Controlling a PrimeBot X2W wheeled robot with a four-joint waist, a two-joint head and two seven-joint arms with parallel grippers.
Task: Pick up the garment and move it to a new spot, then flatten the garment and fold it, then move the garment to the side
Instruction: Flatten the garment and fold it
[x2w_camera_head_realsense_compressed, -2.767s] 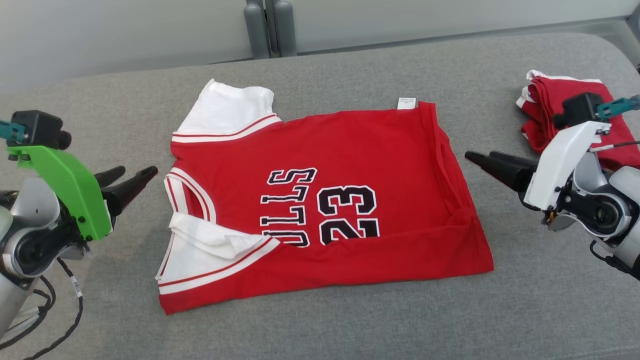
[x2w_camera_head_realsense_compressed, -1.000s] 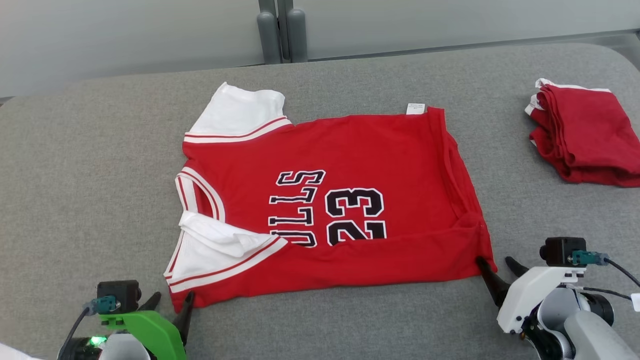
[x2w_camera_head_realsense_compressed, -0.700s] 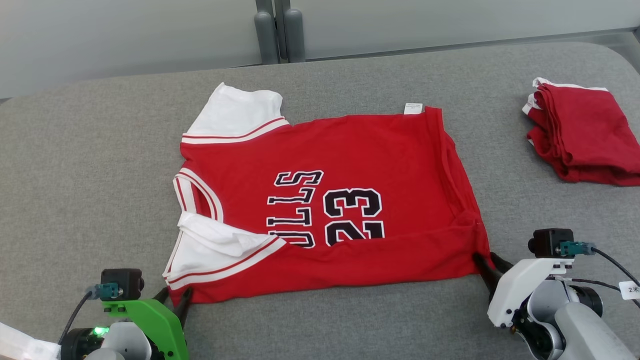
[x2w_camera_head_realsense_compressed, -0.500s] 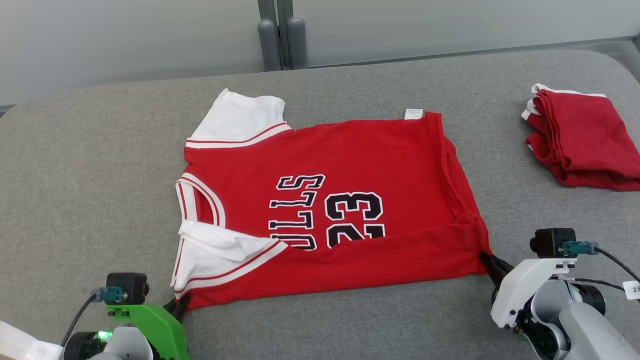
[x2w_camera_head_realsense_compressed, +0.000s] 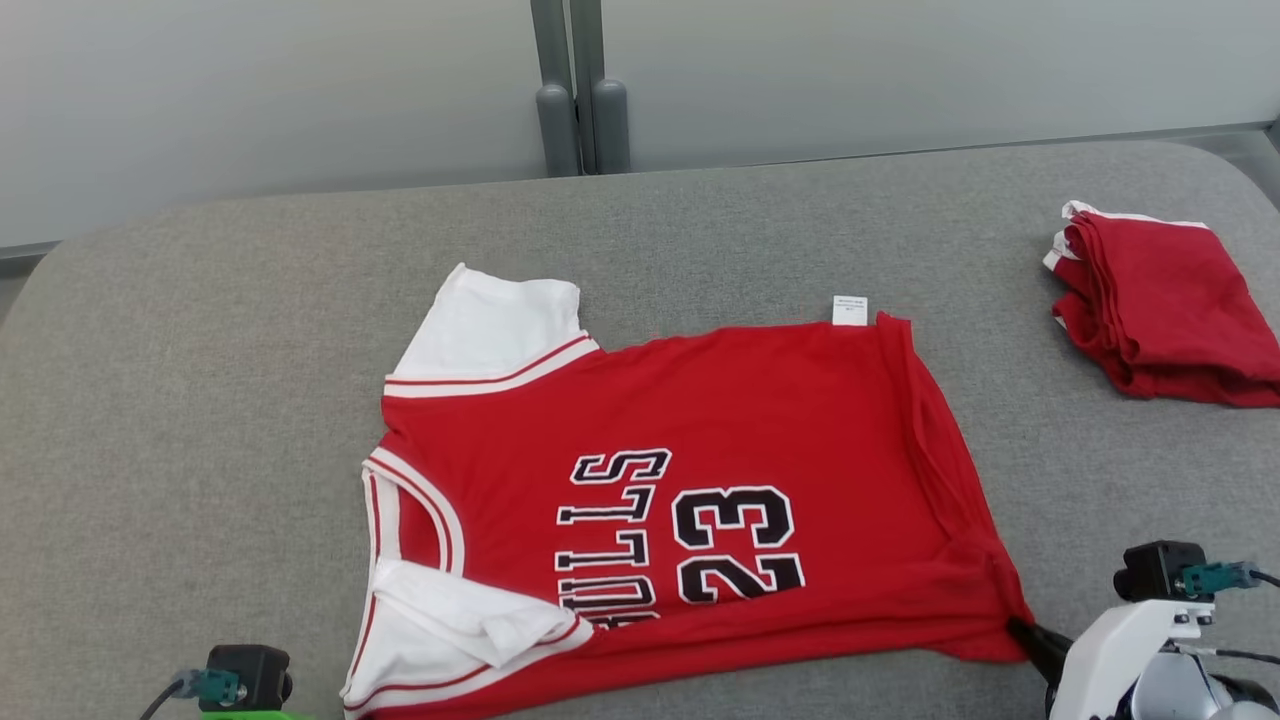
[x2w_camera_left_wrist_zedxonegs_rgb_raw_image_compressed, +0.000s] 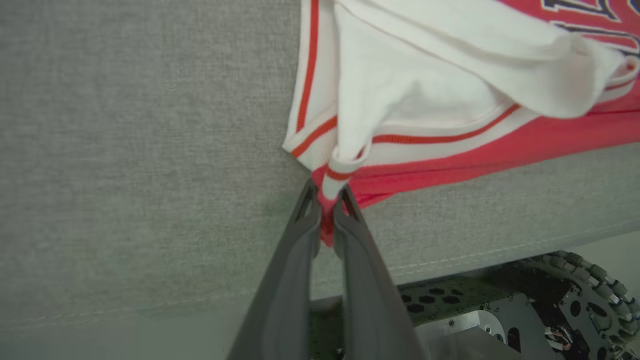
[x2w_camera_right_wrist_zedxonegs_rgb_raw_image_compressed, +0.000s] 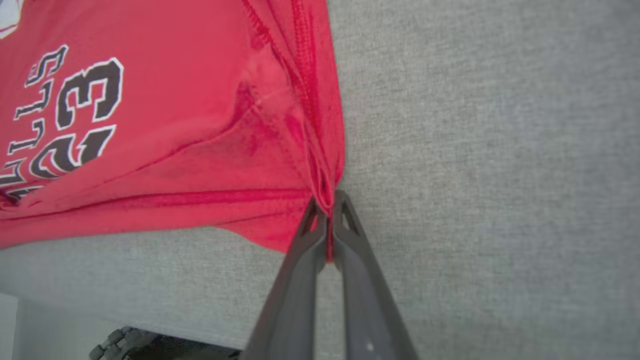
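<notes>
The garment (x2w_camera_head_realsense_compressed: 700, 420) is a red jersey with white sleeves and "23" printed in black, lying flat on the grey padded table (x2w_camera_head_realsense_compressed: 200, 330). In the left wrist view my left gripper (x2w_camera_left_wrist_zedxonegs_rgb_raw_image_compressed: 327, 192) is shut on the garment's (x2w_camera_left_wrist_zedxonegs_rgb_raw_image_compressed: 450, 90) near left corner, where the white-and-red trim bunches between the fingers. My right gripper (x2w_camera_right_wrist_zedxonegs_rgb_raw_image_compressed: 327, 202) is shut on the garment's (x2w_camera_right_wrist_zedxonegs_rgb_raw_image_compressed: 175, 115) near right hem corner, and the cloth is drawn into taut creases there. In the head view the right gripper (x2w_camera_head_realsense_compressed: 1030, 635) touches that same corner at the lower right.
A second red garment (x2w_camera_head_realsense_compressed: 1165, 320) lies folded at the table's far right. Two grey posts (x2w_camera_head_realsense_compressed: 580, 115) stand behind the table. The table's near edge (x2w_camera_left_wrist_zedxonegs_rgb_raw_image_compressed: 450, 260) runs just below both held corners, with the robot's base (x2w_camera_left_wrist_zedxonegs_rgb_raw_image_compressed: 500, 320) under it.
Both grippers have gone from open to shut on the garment's near corners. The head camera has shifted, and the garment has slid slightly toward the near edge.
</notes>
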